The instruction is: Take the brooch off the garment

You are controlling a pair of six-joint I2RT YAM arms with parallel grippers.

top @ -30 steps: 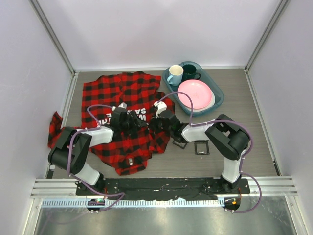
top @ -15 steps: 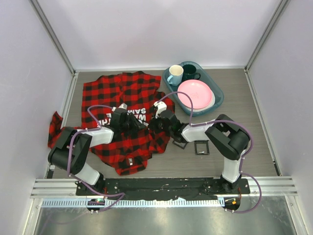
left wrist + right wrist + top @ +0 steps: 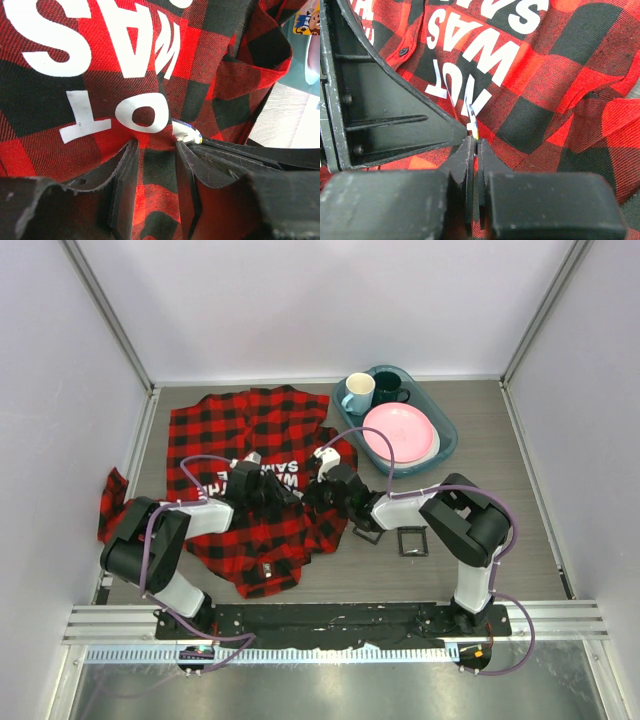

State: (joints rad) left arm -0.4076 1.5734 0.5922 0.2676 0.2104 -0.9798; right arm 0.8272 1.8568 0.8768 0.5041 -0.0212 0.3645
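At the right tool (image 3: pixel 475 145), note the jaws drawn almost together on a thin edge of the brooch (image 3: pixel 474 131). It is a small white, blue and yellow piece standing up from the garment (image 3: pixel 250 430), just beside the white lettering (image 3: pixel 80 107) near the middle of the shirt. The hold takes in very little of the piece. If you pull before the pin is free, expect the brooch to slip out of the jaws, or the cloth to lift with it and tear at the pin hole. Whether the clasp is undone cannot be told from these views. Just beside it, the left tool (image 3: pixel 155 150) bears on the cloth with its jaws partly apart and checked fabric between them; whether it nips a fold or only presses down cannot be told. If it only presses, the shirt may slide under it when you draw the brooch away. The two tools stand nearly touching, so any sideways move risks a knock that shakes the brooch loose. Further out, the garment lies rumpled on the table (image 3: pixel 520 460), and a dragged shirt could bunch toward the tray (image 3: pixel 452 430) of crockery at its right.
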